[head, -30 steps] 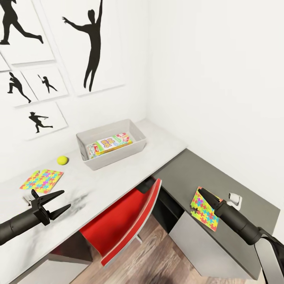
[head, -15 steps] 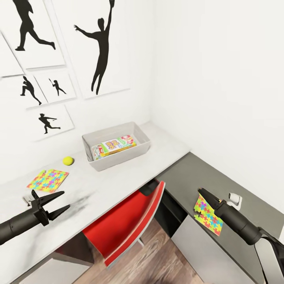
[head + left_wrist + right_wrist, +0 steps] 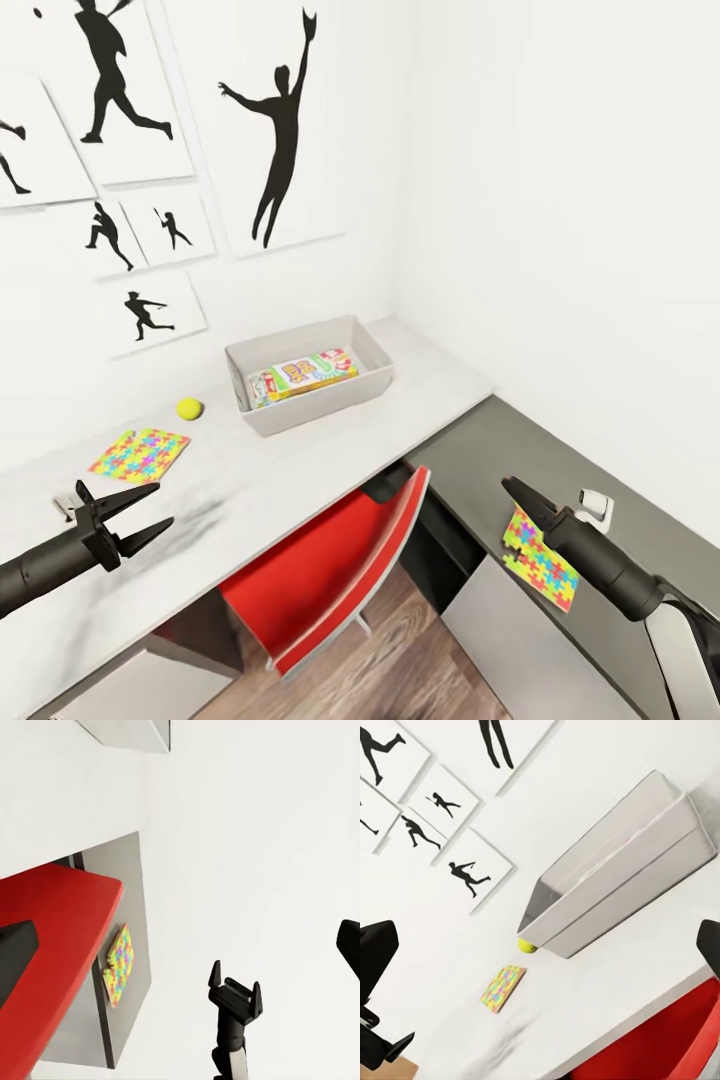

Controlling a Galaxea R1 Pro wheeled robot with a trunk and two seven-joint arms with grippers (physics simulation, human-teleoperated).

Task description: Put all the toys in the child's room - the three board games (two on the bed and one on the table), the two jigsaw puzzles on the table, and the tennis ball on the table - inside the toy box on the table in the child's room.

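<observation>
Grey toy box (image 3: 310,405) holding stacked games; left fingers (image 3: 150,508) spread wide, empty. Right fingers' (image 3: 522,494) state: cannot tell. Risk: knocking the ball (image 3: 189,408) rolling beside the box.

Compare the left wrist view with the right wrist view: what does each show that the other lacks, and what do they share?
Left wrist view: the dark grey desk top with a jigsaw puzzle at its edge, and the right gripper. Right wrist view: the tennis ball beside the toy box, the other jigsaw puzzle and the silhouette wall pictures. Shared: the toy box, the red chair and the pale desk top.
</observation>
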